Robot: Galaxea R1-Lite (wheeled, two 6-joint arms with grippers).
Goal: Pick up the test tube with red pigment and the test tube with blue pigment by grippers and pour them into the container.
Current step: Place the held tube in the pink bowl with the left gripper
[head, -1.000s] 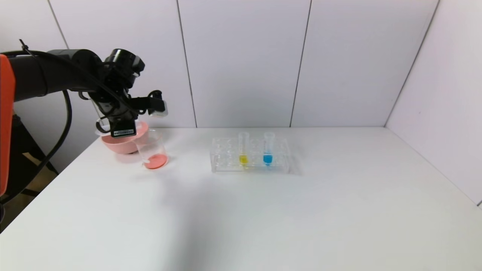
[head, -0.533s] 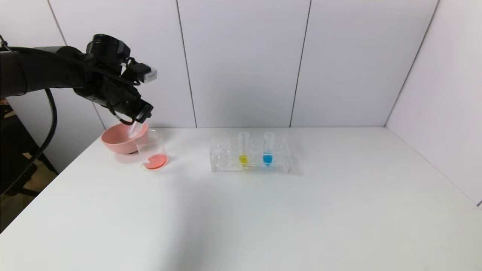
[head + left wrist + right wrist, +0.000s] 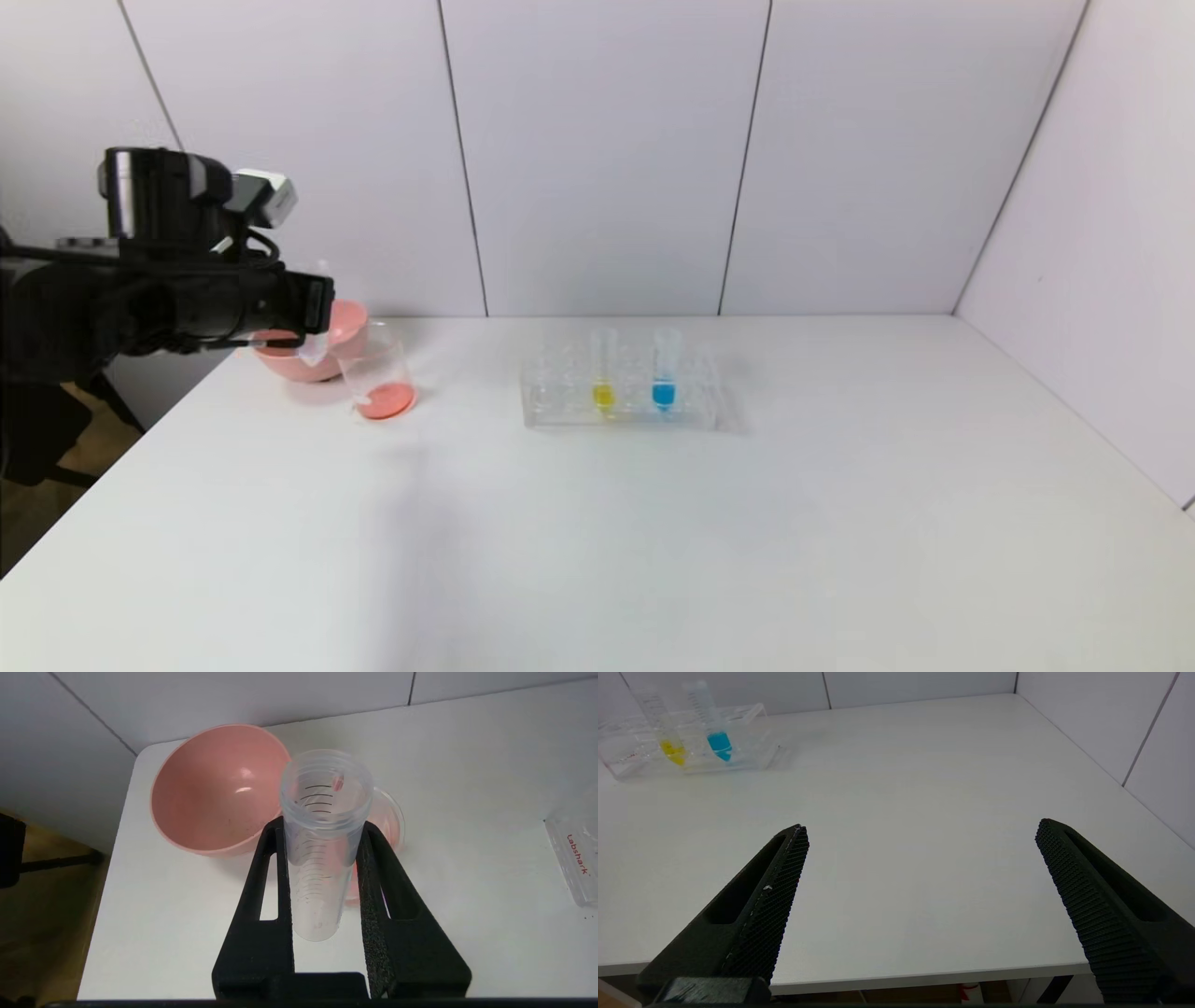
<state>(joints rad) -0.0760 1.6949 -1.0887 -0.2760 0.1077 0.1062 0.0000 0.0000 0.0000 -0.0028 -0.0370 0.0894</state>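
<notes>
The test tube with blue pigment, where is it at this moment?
In the head view, the test tube with blue pigment stands upright in the clear tube rack at mid-table, just right of the yellow-liquid tube.

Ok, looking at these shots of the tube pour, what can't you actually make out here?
- Head view: the left hand covers most of the emptied test tube and part of the pink bowl.
- Left wrist view: the beaker sits mostly behind the tube and fingers; its red liquid level is hidden. The tube rack is cut off by the edge.
- Right wrist view: the right hand is open; its base is cut off.
</notes>
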